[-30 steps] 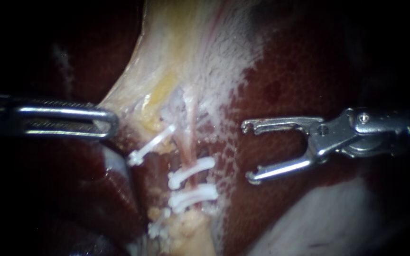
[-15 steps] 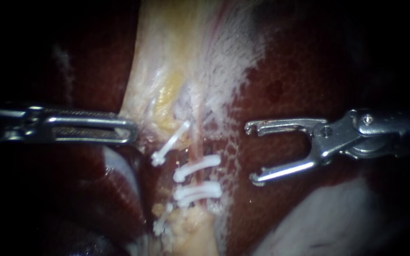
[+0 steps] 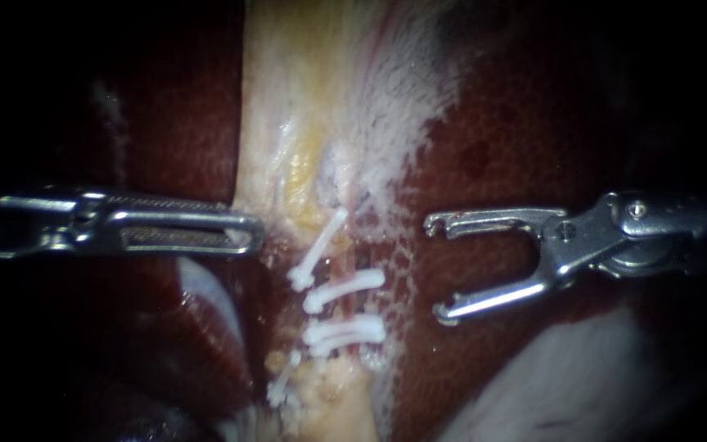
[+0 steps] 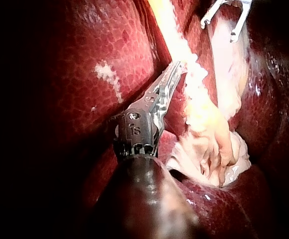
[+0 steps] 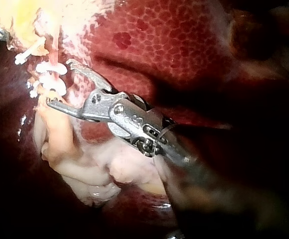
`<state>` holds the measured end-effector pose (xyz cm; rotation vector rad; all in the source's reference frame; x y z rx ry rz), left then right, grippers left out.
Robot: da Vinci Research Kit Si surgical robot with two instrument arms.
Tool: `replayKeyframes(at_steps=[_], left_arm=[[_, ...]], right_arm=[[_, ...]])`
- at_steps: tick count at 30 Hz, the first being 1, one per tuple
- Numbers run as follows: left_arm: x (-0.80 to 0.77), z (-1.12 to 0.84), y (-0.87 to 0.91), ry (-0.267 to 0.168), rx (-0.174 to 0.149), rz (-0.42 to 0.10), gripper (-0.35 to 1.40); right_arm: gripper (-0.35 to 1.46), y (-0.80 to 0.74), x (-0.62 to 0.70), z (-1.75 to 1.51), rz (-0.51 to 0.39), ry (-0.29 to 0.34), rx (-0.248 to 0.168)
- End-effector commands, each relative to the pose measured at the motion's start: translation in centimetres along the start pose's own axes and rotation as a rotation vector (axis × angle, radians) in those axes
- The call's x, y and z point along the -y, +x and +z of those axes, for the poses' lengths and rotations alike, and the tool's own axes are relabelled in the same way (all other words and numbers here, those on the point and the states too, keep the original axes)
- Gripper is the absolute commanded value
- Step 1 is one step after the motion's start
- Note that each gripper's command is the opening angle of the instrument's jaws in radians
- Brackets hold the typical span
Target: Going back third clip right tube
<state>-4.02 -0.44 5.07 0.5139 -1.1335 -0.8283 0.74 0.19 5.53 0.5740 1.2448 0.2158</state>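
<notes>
Back-off step here: the right instrument (image 3: 438, 268) has its end effector wide open and empty, clear to the right of the right tube (image 3: 339, 266), where the white clips (image 3: 344, 286) sit across it. Next, I'd say, a straight pull away from that tube without brushing the liver (image 3: 517, 123). Just left of the tube, the left instrument (image 3: 251, 233) keeps its end effector closed on pale tissue (image 3: 288, 123).

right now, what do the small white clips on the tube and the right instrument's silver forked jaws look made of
Small white clips: likely plastic, opaque, matte white, slightly curved. Right instrument, open silver jaws: metal, probably steel, polished, with bright glints along its edges.
</notes>
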Motion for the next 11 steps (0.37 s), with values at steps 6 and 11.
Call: replayKeyframes(at_steps=[6,11], left_arm=[[0.00,0.00,0.00,0.000,0.000,0.000,-0.35],[0.00,0.00,0.00,0.000,0.000,0.000,-0.35]], right_arm=[[0.60,0.00,0.00,-0.01,0.000,0.000,0.000],[0.60,-0.01,0.00,-0.02,0.000,0.000,0.000]])
